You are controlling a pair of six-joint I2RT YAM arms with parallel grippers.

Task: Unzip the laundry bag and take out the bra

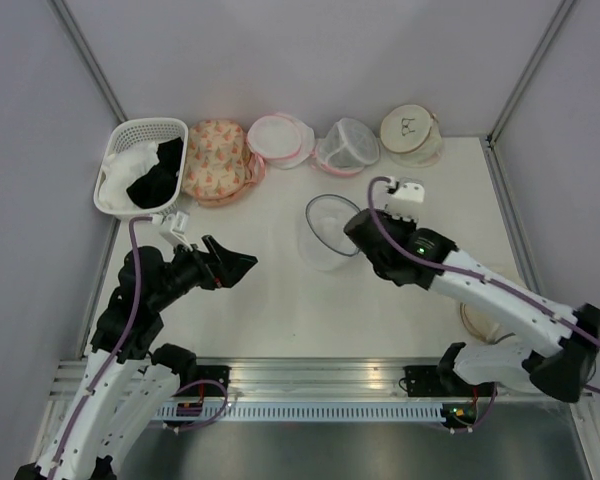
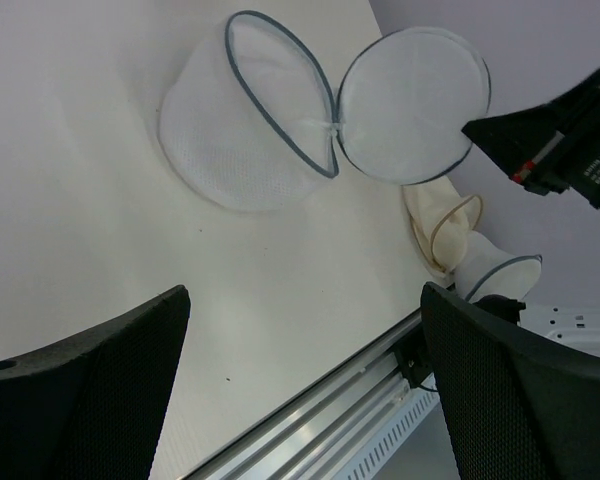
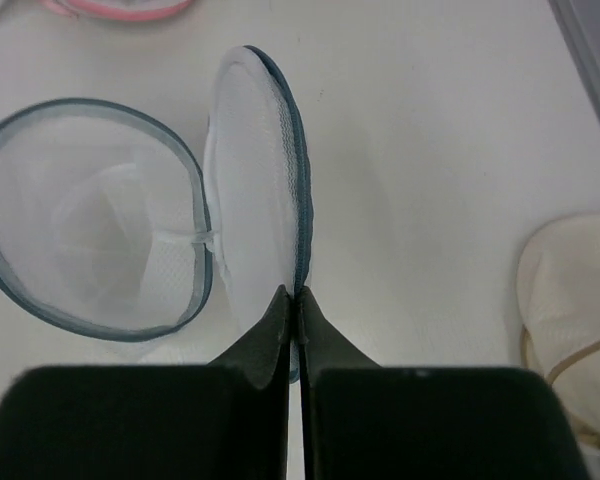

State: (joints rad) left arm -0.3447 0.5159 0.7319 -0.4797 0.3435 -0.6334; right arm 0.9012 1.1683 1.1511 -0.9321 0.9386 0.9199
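Standing open near the table's (image 1: 280, 300) middle, the laundry bag (image 1: 330, 232) is a round drum of white translucent mesh with a dark grey-blue zipper rim; its circular lid (image 3: 260, 270) is swung up on edge beside the mouth, joined to it at one point of the rim. Far left of the bag, a white basket (image 1: 140, 165) holds white cloth and one black garment, the bra (image 1: 158, 175), lying in the basket's right half. Nearer the front and left of the bag, the left gripper (image 1: 235, 262) hovers with fingers spread wide, touching nothing. Behind the bag runs a row of four other bags: one floral pink bag (image 1: 216, 160), two pink-trimmed white mesh bags (image 1: 280, 140), and one cream round bag (image 1: 411, 133). Just right of the bag, the right gripper (image 3: 298, 300) has its fingers pressed together on the lid's lower edge, pinching the mesh and rim. Farther right of the bag, near the front, lie one cream mesh item (image 3: 575, 300) and one white bag with a grey-blue rim.
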